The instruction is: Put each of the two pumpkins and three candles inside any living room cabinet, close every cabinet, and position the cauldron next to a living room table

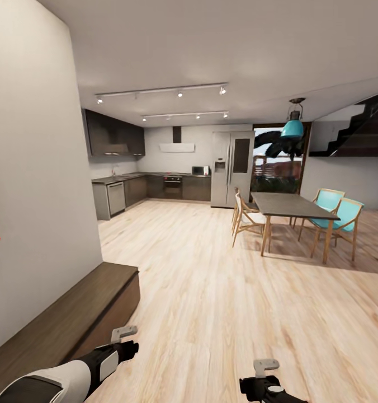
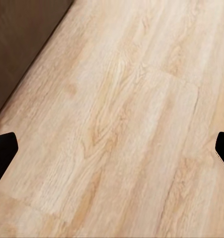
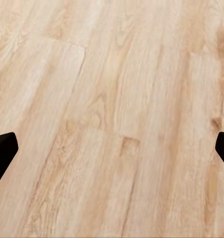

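Both pincers hang low over the pale wood floor point(image 1: 222, 291), each with its fingers spread wide and nothing between them. Left gripper point(image 2: 112, 148) has the dark-brown cabinet point(image 1: 71, 316) just beside it, on its outer side, running along the white wall point(image 1: 38, 168); its fronts look shut, though the angle is poor. Right gripper point(image 3: 112, 148) hovers over bare boards. Well ahead of it stand the dining table point(image 1: 289, 206) and its chairs point(image 1: 340, 218), with the kitchen point(image 1: 150, 187) farther beyond.
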Motion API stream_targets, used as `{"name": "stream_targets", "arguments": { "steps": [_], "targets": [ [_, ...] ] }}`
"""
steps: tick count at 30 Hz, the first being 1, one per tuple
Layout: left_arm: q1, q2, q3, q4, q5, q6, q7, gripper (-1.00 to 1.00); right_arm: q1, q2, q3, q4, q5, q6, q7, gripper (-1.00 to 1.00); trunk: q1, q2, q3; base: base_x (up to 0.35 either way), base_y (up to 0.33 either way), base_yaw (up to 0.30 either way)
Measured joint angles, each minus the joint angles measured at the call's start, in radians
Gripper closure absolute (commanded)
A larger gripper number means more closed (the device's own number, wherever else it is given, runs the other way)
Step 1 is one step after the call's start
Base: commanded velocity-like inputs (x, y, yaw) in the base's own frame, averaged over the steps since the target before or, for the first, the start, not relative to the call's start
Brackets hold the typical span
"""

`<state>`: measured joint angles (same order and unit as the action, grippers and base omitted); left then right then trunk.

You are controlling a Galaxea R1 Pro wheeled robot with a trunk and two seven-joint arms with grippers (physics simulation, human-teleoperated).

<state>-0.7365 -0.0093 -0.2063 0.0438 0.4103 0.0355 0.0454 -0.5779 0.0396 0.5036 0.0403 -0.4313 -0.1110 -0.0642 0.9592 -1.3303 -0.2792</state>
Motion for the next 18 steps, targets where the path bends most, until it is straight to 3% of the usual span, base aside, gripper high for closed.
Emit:
{"name": "stream_targets", "arguments": {
  "steps": [5, 18],
  "targets": [
    [0.0, 0.0, 0.0, -0.001, 0.0, 0.0, 0.0, -1.0, 0.001, 0.001, 0.0, 0.0, 0.0, 0.0, 0.004, -1.0, 0.0, 0.0, 0.0, 0.332, -0.073, -0.115],
    [0.0, 0.0, 0.0, -0.001, 0.0, 0.0, 0.0, -1.0, 0.001, -0.001, -0.002, 0.0, 0.0, 0.005, 0.004, -1.0, 0.0, 0.0, 0.0, 0.332, -0.017, -0.251]
  ]
}}
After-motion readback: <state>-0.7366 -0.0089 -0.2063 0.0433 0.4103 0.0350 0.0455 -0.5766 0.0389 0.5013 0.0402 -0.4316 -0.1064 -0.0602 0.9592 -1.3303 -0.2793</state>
